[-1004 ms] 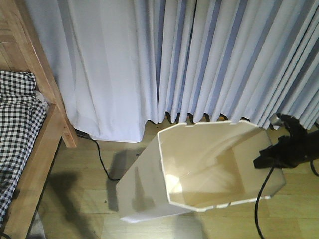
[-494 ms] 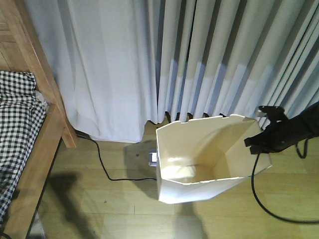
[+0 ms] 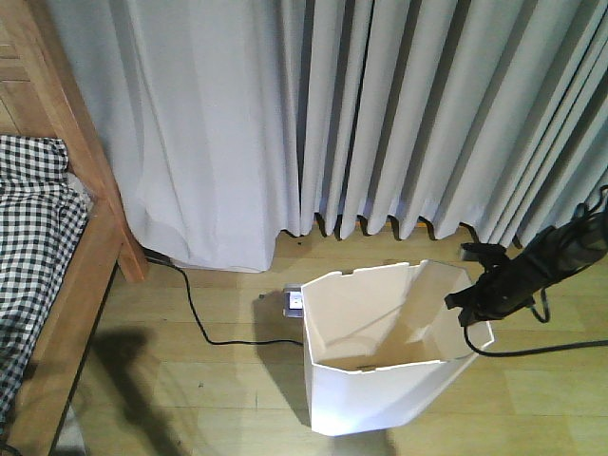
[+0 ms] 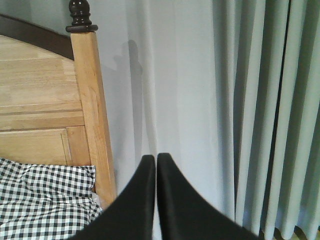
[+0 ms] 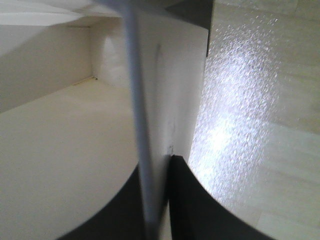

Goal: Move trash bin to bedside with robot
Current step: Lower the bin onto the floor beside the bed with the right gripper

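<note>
Between the fingers of my right gripper [image 5: 160, 200]: the trash bin [image 3: 380, 380] wall, clamped at the rim, one finger inside, one outside. Bin hangs tilted above the wood floor [image 3: 190, 380], before the curtain [image 3: 380, 114]. Bed [image 3: 57, 313] lies well to the bin's left. Left gripper [image 4: 156, 200] clenched on nothing, facing the bedpost [image 4: 92, 115].

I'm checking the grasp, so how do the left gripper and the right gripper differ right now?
The left gripper is shut on nothing, while the right gripper is shut on the wall of the trash bin. The left faces the curtain and bed post; the right points down at the bin and floor. Both have black fingers.
</note>
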Robot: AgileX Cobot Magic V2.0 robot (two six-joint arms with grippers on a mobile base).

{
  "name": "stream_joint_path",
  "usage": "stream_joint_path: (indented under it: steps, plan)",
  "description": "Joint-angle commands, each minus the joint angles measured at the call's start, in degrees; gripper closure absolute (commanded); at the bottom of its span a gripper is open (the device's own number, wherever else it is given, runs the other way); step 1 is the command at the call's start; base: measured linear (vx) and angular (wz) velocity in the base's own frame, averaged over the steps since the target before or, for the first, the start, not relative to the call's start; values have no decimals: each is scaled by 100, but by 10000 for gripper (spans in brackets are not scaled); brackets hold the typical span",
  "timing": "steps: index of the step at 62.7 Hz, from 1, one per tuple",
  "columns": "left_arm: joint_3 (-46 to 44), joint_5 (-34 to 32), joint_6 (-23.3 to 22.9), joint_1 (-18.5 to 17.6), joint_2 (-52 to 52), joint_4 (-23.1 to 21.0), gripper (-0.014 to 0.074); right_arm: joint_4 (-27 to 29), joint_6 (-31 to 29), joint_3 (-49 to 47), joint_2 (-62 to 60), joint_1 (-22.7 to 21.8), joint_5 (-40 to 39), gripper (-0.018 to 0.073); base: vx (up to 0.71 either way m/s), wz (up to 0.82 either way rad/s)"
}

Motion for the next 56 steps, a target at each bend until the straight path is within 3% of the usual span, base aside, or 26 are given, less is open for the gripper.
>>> stream_joint_path:
  steps: [1, 15, 35, 56]
  plan:
    - [67, -428, -79, -35, -37, -54, 603, 525, 209, -529, -146, 89, 736, 563, 0, 0]
    - [67, -428, -79, -35, -37, -54, 603, 286, 907, -1501, 700, 212, 883, 563, 0, 0]
    - [67, -428, -79, -35, -37, -54, 603, -615, 1943, -2645, 1515, 516, 1190, 557, 0, 0]
    - [67, -428, -79, -35, -37, -54, 603, -492, 1983, -3002, 1837, 516, 1064, 546, 0, 0]
